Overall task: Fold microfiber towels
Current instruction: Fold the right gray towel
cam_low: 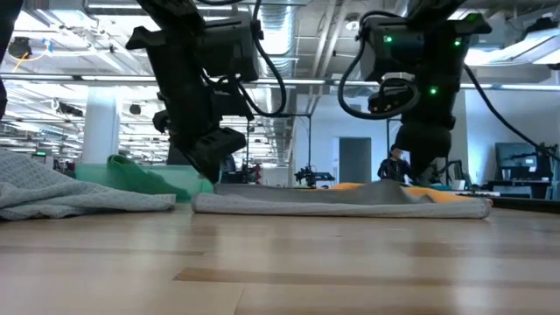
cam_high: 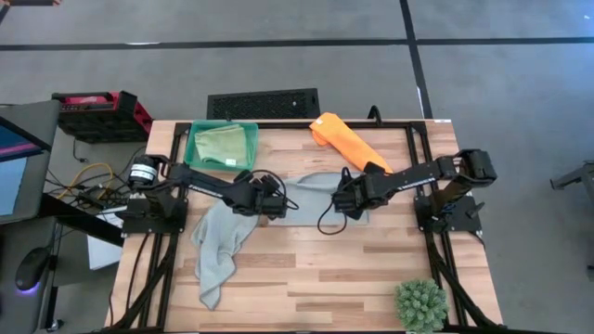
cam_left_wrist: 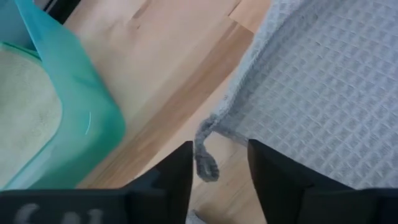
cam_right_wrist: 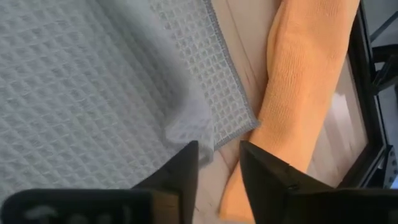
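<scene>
Left pincer: the left pincer (cam_high: 270,206) sits low over the left edge of the folded grey towel (cam_high: 316,198) at mid-bench; in its wrist view the two dark fingers (cam_left_wrist: 176,174) stand apart with a curled corner loop of the cloth between them, nothing clamped
Right pincer: the right pincer (cam_high: 343,204) is over the right edge of the same towel; its fingers (cam_right_wrist: 186,165) are parted, straddling the hemmed corner without pinching it
Folded grey towel: lies flat on the wooden bench (cam_high: 371,269) between the two pincers, long axis running left to right across the bench; in the low view it shows as a thin layered slab (cam_low: 341,203)
Loose grey towel: the second grey towel (cam_high: 218,250) is crumpled, long axis running from near the left pincer toward the bench's front left, one end near the front edge
Orange towel: the orange towel (cam_high: 345,139) is folded into a long strip at the back right, long axis diagonal, pointing from the back edge toward the right pincer; in the right wrist view it (cam_right_wrist: 305,74) lies just beside the grey towel's hem
Green towel: the light green towel (cam_high: 221,144) rests inside the green tray (cam_high: 197,158) at the back left
Plant ball: the spiky green plant ball (cam_high: 421,305) is at the front right, well apart from the towels
</scene>
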`<state>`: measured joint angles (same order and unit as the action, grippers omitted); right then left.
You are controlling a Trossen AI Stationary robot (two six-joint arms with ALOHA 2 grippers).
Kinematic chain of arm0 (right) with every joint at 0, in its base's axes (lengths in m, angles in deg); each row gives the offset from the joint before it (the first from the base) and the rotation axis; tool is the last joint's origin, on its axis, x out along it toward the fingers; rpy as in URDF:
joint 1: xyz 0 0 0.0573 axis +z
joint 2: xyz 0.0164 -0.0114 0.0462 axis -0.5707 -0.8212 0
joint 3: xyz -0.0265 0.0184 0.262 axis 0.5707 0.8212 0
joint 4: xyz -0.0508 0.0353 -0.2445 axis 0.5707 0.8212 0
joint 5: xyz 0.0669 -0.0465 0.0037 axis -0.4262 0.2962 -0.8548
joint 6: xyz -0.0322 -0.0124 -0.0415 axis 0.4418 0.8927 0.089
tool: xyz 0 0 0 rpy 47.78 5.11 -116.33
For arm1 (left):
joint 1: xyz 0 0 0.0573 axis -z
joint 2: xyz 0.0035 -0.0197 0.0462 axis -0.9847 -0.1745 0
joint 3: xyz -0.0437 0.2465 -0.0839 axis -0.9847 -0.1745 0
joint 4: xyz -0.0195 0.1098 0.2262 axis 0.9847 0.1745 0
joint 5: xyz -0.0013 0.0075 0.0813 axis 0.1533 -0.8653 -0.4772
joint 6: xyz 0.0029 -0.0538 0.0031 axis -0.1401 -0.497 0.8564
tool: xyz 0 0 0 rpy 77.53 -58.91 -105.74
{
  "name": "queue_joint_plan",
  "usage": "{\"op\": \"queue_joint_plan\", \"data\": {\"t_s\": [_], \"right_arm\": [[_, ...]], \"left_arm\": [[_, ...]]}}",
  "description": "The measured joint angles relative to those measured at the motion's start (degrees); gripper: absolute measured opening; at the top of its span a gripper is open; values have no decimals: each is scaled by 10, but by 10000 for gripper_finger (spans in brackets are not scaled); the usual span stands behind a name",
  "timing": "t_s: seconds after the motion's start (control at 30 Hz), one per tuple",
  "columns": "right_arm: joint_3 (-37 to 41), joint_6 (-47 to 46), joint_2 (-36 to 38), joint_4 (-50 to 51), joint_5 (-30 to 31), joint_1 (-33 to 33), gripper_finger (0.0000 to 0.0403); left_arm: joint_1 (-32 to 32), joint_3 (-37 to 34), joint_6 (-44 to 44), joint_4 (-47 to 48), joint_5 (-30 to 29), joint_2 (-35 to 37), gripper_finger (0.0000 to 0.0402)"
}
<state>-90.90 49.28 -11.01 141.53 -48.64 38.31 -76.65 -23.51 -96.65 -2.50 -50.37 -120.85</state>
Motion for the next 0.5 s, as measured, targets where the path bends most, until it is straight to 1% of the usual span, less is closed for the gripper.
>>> {"op": "queue_joint_plan", "data": {"t_s": [0.1, 0.27, 0.4, 0.5], "right_arm": [[0, -2, 0, 0, -5, -7, 181], [-6, 6, 0, 1, -57, -8, 211], [-11, 44, 2, 1, -90, 30, 219], [-11, 73, 7, 1, -107, 72, 218]], "left_arm": [[-3, 0, 0, 0, 6, 0, 163], [10, 0, 11, -2, 10, 3, 176], [45, 2, 20, -7, 3, 20, 176], [82, 2, 62, -9, 3, 31, 176]]}}
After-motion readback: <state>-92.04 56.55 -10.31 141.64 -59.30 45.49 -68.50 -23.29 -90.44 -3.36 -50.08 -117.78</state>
